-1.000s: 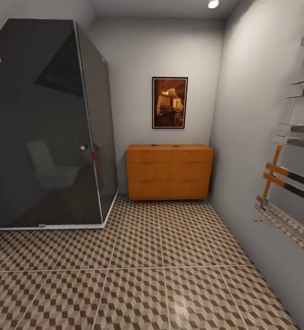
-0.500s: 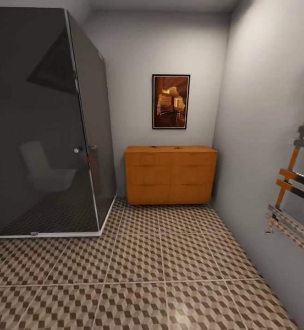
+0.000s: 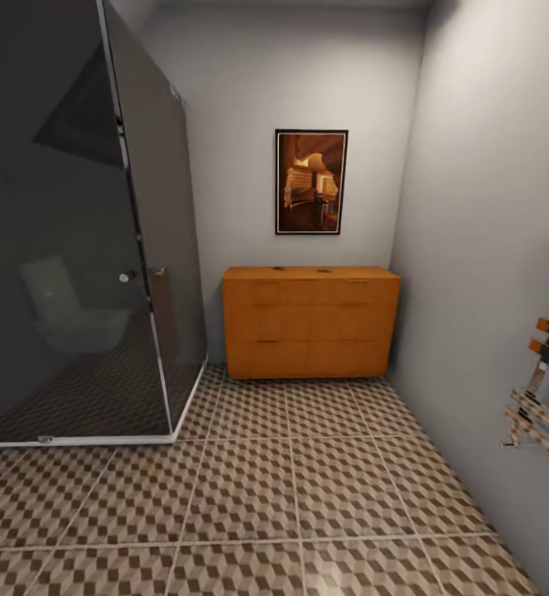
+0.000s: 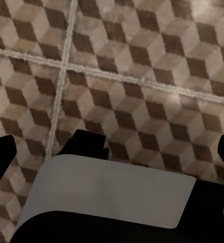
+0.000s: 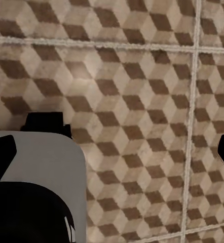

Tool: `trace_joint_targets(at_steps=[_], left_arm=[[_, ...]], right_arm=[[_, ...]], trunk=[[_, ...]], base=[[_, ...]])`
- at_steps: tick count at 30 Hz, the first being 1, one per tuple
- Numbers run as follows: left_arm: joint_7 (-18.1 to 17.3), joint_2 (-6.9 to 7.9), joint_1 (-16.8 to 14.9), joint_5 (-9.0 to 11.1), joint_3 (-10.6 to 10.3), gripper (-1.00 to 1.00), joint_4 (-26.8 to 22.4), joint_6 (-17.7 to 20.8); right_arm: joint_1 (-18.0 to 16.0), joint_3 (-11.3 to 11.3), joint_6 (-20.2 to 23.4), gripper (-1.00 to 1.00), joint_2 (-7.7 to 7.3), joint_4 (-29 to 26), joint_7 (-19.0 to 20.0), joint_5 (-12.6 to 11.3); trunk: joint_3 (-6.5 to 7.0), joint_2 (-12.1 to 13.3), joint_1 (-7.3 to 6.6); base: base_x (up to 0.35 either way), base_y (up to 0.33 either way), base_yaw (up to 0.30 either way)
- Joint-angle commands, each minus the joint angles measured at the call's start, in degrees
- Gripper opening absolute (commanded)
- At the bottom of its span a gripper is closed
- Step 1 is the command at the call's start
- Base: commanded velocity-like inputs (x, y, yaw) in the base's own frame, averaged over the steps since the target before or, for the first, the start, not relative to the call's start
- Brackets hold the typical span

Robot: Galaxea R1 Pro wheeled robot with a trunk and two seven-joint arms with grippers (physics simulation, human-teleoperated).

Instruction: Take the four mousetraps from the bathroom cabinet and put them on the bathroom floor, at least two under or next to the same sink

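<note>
while i look down the room, the cabinet [image 3: 310,321] stands against the far wall, well ahead of both hands, two small dark things on its top too small to tell. left gripper [image 4: 112,152] and right gripper [image 5: 114,147] hang jaws apart over the bathroom floor [image 3: 291,488].

To my left I see a tall shower stall [image 3: 75,232] of dark smoked glass with a pale frame along its base and a small round knob [image 3: 126,276] on the door edge. A white toilet's reflection [image 3: 67,310] shows faintly in the glass. On the grey far wall [image 3: 233,124] hangs a framed picture [image 3: 310,182] in orange and brown tones with a black frame. At my right, a chrome towel rail [image 3: 546,397] sticks out from the side wall.
</note>
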Motion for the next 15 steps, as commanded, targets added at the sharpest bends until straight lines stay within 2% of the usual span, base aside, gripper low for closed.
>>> trace_joint_targets(at_steps=[1,7,15], left_arm=[[0.15,-0.02,-0.04,-0.11,0.27,1.00,0.05,-0.20],[0.15,-0.02,-0.04,-0.05,0.27,1.00,0.04,-0.20],[0.15,0.01,-0.04,-0.02,0.27,1.00,0.04,-0.20]], right_arm=[[-0.08,0.19,-0.23,1.00,0.01,0.18,-0.22,0.27],[-0.08,0.19,-0.21,1.00,0.01,0.18,-0.22,0.13],[-0.08,0.19,-0.10,1.00,0.01,0.19,-0.24,0.07]], trunk=[[-0.06,-0.03,0.03],[-0.01,-0.03,0.03],[0.15,-0.03,0.03]], base=[[0.322,0.000,-0.006],[0.322,0.000,-0.096],[0.322,0.000,-0.211]])
